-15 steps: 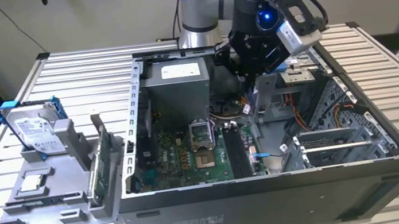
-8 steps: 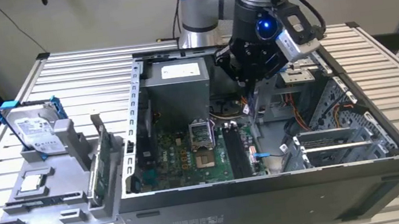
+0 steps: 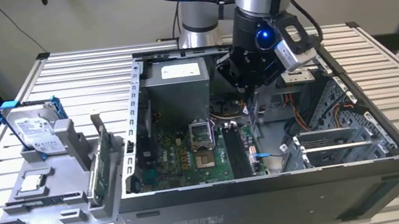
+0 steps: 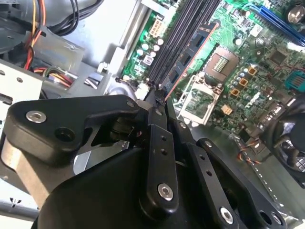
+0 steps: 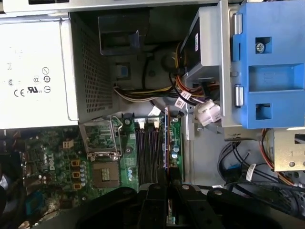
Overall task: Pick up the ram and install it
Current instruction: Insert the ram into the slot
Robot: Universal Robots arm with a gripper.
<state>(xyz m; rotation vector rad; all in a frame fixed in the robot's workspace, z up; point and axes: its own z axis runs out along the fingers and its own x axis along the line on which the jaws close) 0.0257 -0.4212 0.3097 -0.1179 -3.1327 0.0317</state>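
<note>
Two black fingers (image 4: 159, 143) of the end effector (image 4: 156, 102) are closing tight on the ram (image 4: 190, 59), gripping its near end while the thin stick is standing on edge over the motherboard (image 4: 248, 71). In the first wrist view the ram (image 5: 167, 138) is sitting just beside the dark memory slots (image 5: 147, 150). In the exterior view the end effector (image 3: 251, 100) is hanging inside the open computer case (image 3: 274, 206) on the tabletop (image 3: 63, 72), with a hard drive (image 3: 34, 131) standing well apart toward the exterior view's left.
</note>
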